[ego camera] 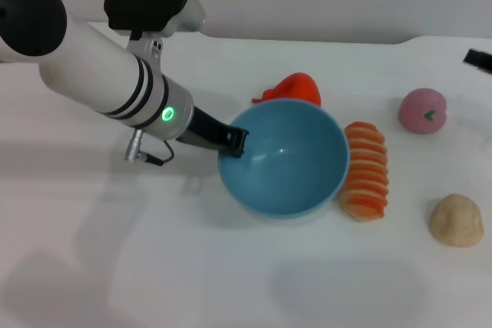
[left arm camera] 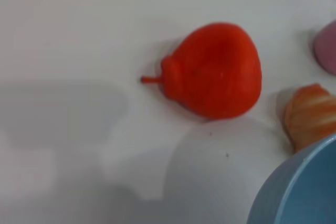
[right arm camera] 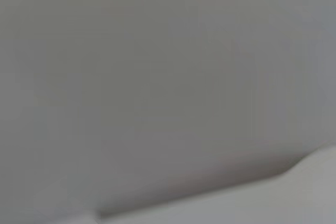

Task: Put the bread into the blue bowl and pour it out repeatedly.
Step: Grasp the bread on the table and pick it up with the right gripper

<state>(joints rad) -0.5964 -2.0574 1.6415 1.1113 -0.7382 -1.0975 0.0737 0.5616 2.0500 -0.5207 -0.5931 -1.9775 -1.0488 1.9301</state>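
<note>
Seen from the head camera: the blue bowl (ego camera: 284, 160) upright on the white table (ego camera: 154, 266), mouth facing up, nothing inside it. Pinched at its left rim by the left gripper (ego camera: 234, 142), fingers pressed onto the bowl's edge, the white arm reaching in from the upper left with a green light lit on the wrist.

Lay just beside the bowl on its right — the bread (ego camera: 367, 170), ridged orange-and-cream top up, long axis running away from the robot, close against the bowl's outer wall; whether actually touching could not be told. Outside the bowl, on the table.

Partly hidden behind the bowl's far rim: a red pear-shaped toy (ego camera: 296, 87). In the left wrist view the same red toy (left arm camera: 212, 71) lay on the bare white surface with its short stem pointing sideways, an end of the bread (left arm camera: 310, 116) and a curve of the bowl's rim (left arm camera: 302, 192) showing at the corner.

Farther right, well apart from the bowl — a pink round fruit toy (ego camera: 422, 110) and, nearer the robot, a beige lump (ego camera: 456, 220).

Only a dark tip of the right gripper (ego camera: 478, 59) showed at the right edge; fingers open or closed, impossible to tell. Right wrist view filled with plain grey wall and a pale strip of surface.
</note>
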